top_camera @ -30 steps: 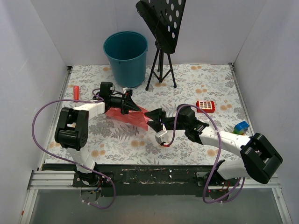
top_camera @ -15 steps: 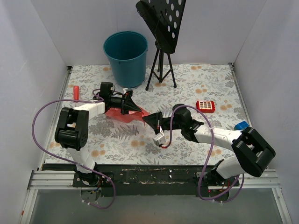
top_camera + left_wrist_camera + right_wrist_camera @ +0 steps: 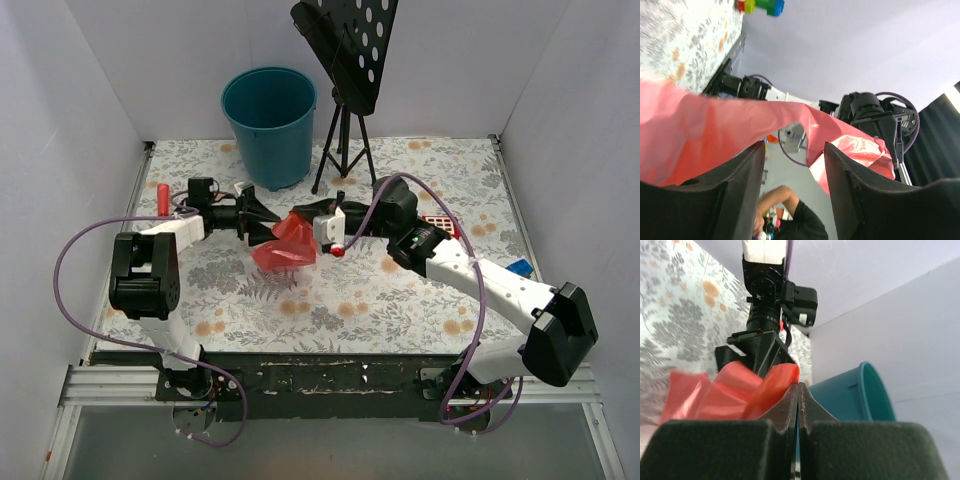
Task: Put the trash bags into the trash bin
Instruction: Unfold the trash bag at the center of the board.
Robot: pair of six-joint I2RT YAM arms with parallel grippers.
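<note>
The thin, crinkly, translucent red plastic film bag [image 3: 283, 245] is bunched up near the middle of the floral-patterned desk [image 3: 400, 290], its long axis slanting from the top corner by the hands down toward the near left. The right hand [image 3: 300, 216] is closed tight, its fingers [image 3: 785, 410] pinching that top corner. The left hand [image 3: 268, 217] stands open, the film stretched loosely across its parted fingers [image 3: 747, 185]. The round teal-blue plastic bin [image 3: 270, 150] stands behind, well apart from the bag.

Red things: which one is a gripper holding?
The crinkly red film bag, pinched by the right gripper; the red cylinder and red buttoned toy lie untouched.
</note>
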